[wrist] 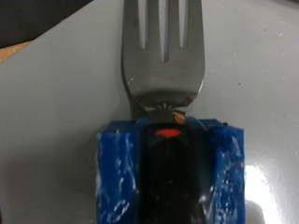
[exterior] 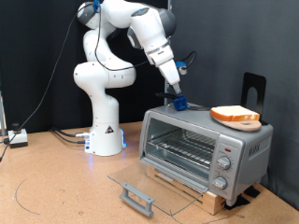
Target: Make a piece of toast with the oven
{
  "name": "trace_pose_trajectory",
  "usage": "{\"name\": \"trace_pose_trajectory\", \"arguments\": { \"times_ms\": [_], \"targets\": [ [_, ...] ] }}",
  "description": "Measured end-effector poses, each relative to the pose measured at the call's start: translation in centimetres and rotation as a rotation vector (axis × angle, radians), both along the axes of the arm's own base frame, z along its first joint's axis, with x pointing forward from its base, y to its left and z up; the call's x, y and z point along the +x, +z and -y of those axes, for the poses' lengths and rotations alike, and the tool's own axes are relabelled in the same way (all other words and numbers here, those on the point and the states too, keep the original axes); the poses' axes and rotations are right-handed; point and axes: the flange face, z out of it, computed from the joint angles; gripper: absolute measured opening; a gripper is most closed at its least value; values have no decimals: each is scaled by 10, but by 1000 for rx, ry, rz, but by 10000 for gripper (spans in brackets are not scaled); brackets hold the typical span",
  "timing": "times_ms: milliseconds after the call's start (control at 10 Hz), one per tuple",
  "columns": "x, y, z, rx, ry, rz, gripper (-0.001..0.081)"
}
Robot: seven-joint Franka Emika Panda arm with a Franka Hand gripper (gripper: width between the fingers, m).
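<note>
Pincer (exterior: 177, 96) open at fork (wrist: 164, 56) atop oven (exterior: 201, 145), toast (exterior: 234, 116) beside, door open

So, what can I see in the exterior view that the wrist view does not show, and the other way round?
Only the exterior view shows the whole arm, the oven with its glass door lowered open, the wire rack inside, the knobs, and the piece of toast lying on a round board on the oven's top.

Only the wrist view shows a metal fork up close, its tines pointing away from the blue block on its handle.

Both show the blue block down at the oven's grey top surface, towards the exterior view's left, apart from the toast.
</note>
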Motion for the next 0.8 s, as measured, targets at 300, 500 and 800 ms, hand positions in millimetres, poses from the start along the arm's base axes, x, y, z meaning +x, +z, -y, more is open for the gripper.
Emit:
{"name": "trace_pose_trajectory", "arguments": {
  "times_ms": [300,500,800],
  "targets": [
    [-2,-12,-8,-13,-20,4,807],
    [-4,-20,-13,-22,-24,-4,807],
    [-2,-30,-16,-30,-48,-24,807]
  ]
}}
